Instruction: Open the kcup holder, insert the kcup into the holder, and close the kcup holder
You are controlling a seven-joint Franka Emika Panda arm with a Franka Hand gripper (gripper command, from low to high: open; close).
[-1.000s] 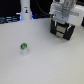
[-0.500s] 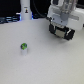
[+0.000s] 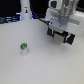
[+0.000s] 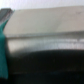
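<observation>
The kcup [image 3: 23,48], a tiny white pod with a green top, stands upright alone on the white table [image 3: 40,65], toward the exterior view's left. My gripper [image 3: 61,35] is at the upper right, far from the kcup, with its dark fingers [image 3: 51,31] spread apart around a pale boxy shape. The pale grey-beige boxy shape between the fingers looks like the kcup holder [image 3: 60,36], mostly hidden by the hand. The wrist view is blurred: a teal finger [image 4: 3,45] at one edge, a pale grey band [image 4: 47,40], and a dark surface [image 4: 47,67] very close.
A tall white bottle-like post [image 3: 25,10] stands at the back, on the exterior view's left. Dark clutter [image 3: 10,20] lines the table's far edge.
The gripper has moved clearly down and a little left in the exterior view. The kcup has not moved.
</observation>
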